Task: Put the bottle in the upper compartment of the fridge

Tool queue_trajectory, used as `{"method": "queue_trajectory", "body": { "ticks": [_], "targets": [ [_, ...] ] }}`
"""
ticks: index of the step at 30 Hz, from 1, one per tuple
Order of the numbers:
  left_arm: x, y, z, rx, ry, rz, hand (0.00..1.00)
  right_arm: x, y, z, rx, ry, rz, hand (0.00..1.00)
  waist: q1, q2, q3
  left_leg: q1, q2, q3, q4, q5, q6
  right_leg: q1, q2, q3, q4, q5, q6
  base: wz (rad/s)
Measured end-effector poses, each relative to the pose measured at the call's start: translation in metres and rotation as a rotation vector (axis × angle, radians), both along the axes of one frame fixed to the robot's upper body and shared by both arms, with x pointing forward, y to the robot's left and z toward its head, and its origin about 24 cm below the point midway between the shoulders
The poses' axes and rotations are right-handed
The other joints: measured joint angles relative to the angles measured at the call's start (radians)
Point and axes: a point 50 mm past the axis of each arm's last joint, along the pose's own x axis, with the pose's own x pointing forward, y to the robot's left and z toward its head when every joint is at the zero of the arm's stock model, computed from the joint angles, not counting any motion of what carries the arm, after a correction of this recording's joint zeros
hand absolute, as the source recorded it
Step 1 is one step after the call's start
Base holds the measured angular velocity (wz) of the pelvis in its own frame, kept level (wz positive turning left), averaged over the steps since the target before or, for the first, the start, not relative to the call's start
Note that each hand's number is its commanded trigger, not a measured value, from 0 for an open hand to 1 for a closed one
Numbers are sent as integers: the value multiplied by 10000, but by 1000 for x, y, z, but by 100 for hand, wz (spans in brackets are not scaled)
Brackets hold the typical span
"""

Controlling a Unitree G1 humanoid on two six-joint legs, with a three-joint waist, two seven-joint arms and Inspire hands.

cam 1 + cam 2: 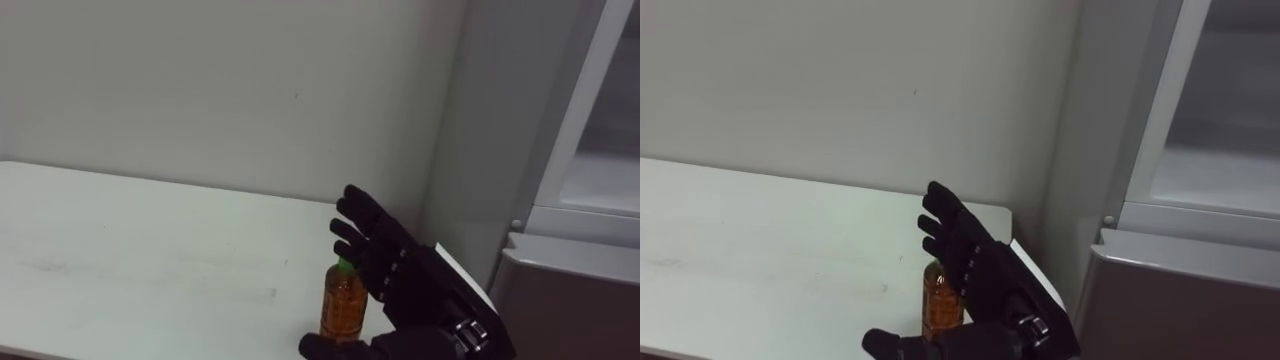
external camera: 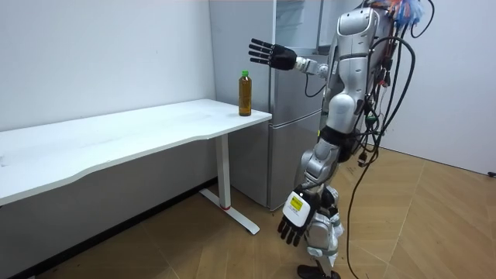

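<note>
We hold our right hand point(image 1: 405, 272) with fingers spread just beside the bottle point(image 1: 338, 305), upright at the bench point(image 1: 150, 250) corner by the fridge point(image 1: 470, 120); a careless close could topple it off the edge; our left hand point(image 2: 297, 221) hangs slack.

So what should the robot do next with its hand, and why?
Probably lower the right hand and bring it against the bottle. The hand is open, higher than the bottle's cap in the room view, gripping nothing; the bottle stands upright on the table. The left hand hangs idle.
</note>
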Motion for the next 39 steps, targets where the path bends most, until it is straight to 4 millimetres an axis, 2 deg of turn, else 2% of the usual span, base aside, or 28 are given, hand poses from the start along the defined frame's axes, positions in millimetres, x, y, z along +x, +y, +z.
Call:
{"method": "queue_trajectory", "body": {
  "ticks": [9, 17, 20, 24, 27, 28, 29, 36, 39],
  "targets": [
    [0, -1, 0, -286, 83, -74, 0, -1, -3, 12, -20, -494, -551, 0, -189, -25, 2, -20, -8, -222, 3, -3, 4, 70, -36, -238, 4, 0, 2, 7],
    [-2, 1, 0, -190, 90, 57, 0, 1, -10, 17, -713, -971, -1767, 0, -155, -12, 13, -41, -12, -381, 46, -2, 6, 117, -47, -242, 15, -7, 11, 5],
    [-1, 2, 0, -163, 39, 128, 0, 7, -12, 23, -1383, -1441, -2490, 0, -187, -17, 37, -24, -18, -472, 75, -1, 7, 188, -58, -256, 9, -11, 17, 10],
    [-1, 3, 1, -45, 35, 167, 0, 15, -24, 29, -1204, -1578, -3587, 0, -191, -90, 89, -89, -60, -641, 89, 1, 16, 190, -95, -253, 15, -30, 45, 11],
    [2, 5, 1, 46, -65, 285, 0, 26, -34, 36, -980, -1644, -4494, 0, -194, -149, 89, -313, -85, -783, 198, 10, 49, 40, -144, -272, 58, -50, 78, 14],
    [3, 6, 1, 77, -92, 347, 0, 30, -36, 39, -903, -1714, -4758, 0, -201, -171, 140, -366, -86, -801, 231, 13, 53, 32, -145, -274, 21, -50, 77, 7],
    [4, 7, 2, 92, -110, 343, 0, 31, -37, 40, -889, -1727, -4872, 0, -197, -183, 157, -366, -88, -819, 231, 13, 54, 42, -146, -281, 16, -50, 78, 10],
    [4, 13, 3, 329, 97, 154, 0, 55, -46, 32, -951, -1028, -5855, 0, -136, -329, 147, -366, -99, -1067, 241, 3, 71, 148, -175, -487, 34, -55, 85, 11],
    [6, 14, 4, 385, 96, 36, 0, 58, -49, 24, -1022, -629, -6169, 0, 42, -332, 144, -376, -108, -1092, 250, -16, 101, 138, -191, -491, 55, -58, 91, 5]
  ]
}}
